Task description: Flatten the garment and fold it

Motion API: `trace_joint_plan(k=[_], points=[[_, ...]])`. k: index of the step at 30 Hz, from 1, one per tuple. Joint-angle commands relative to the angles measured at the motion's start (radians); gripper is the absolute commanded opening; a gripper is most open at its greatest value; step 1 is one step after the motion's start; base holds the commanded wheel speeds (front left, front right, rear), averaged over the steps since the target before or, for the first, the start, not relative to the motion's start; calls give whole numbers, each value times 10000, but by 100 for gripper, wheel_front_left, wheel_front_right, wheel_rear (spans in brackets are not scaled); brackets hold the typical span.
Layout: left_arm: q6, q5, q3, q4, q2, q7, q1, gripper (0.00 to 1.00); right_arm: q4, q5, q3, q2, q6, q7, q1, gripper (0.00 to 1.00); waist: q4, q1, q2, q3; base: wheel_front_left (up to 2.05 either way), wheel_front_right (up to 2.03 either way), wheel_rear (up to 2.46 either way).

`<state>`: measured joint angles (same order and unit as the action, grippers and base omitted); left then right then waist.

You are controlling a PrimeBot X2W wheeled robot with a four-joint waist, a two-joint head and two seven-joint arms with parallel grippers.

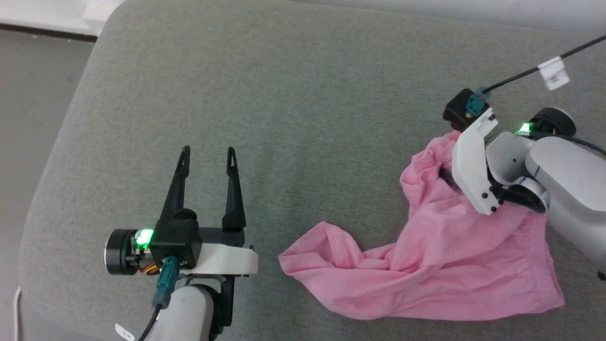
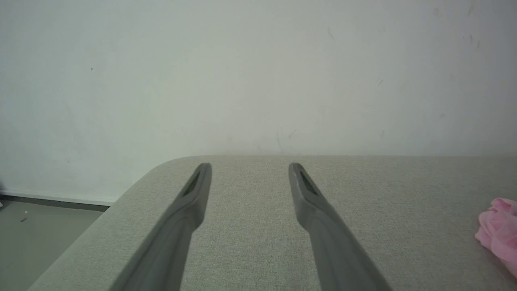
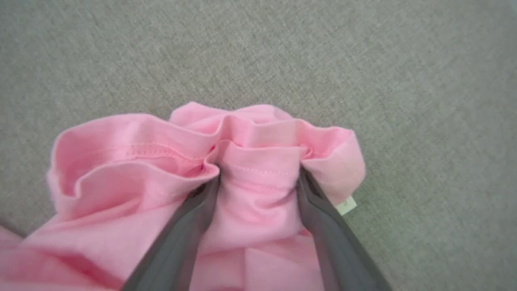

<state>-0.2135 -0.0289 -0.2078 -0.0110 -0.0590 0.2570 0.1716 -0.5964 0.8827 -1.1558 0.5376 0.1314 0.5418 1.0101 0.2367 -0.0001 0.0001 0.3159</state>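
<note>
Flattening looks barely begun: the garment (image 1: 426, 265) lies crumpled at the head view's lower right on the grey cushion (image 1: 303, 94), the right tool (image 3: 258, 176) spread astride its bunched hem (image 3: 258, 133), the left tool (image 1: 208, 150) spread and empty at lower left; next, probably, pinch that hem and draw it taut.

Left gripper (image 2: 250, 166) agape (garment (image 2: 499, 228) apart)

the head camera looks steeply down from above onto the grey woven fabric cushion (image 1: 284, 94). the left wrist camera sits low, looking level along the left pincer (image 2: 250, 166) across that cushion to a white wall (image 2: 258, 60). the right wrist camera points down, close over the crumpled light-pink cotton shorts (image 3: 133, 178), which all three views catch.
</note>
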Motion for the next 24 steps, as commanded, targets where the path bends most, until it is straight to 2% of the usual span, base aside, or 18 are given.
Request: trace_joint_plan(k=[1, 5, 9, 13, 18, 19, 20, 24], points=[[-69, -53, -17, 36, 48, 47, 134, 100, -125, 56, -298, -113, -7, -312, -197, 0, 338, 1, -1, 265, 0, 0, 0], [-125, -68, 50, 68, 61, 47, -12, 100, 119, 25, -597, -16, -7, -1641, 408, 0, 247, 1, -1, 26, 0, 0, 0], [-96, -56, 113, 66, 67, 47, -121, 100, 793, 471, -613, -321, -7, -2694, 1207, 0, 162, 1, -1, -122, 0, 0, 0], [-57, -55, 23, 16, 75, 47, -37, 100, 978, 567, -802, -1076, -7, -3256, 1766, 0, 242, 1, -1, -75, 0, 0, 0], [-73, -138, -82, -5, 82, 47, 119, 100, -89, 140, -1164, -2479, -7, -3179, 1290, 0, 429, 1, -1, 135, 0, 0, 0], [-98, -177, -100, -4, 83, 47, 128, 100, -372, -26, -1195, -2698, -7, -3165, 1116, 27, 463, 1, -1, 173, 0, 0, 0], [-125, -216, -113, 2, 84, 47, 134, 100, -556, -250, -1216, -2872, -7, -3218, 983, 100, 480, 1, -1, 196, 0, 0, 0], [-233, -229, 46, 29, 85, 47, -4, 100, -706, -847, -1238, -3180, -7, -3871, 775, 100, 267, 1, -1, 100, 0, 0, 0]])
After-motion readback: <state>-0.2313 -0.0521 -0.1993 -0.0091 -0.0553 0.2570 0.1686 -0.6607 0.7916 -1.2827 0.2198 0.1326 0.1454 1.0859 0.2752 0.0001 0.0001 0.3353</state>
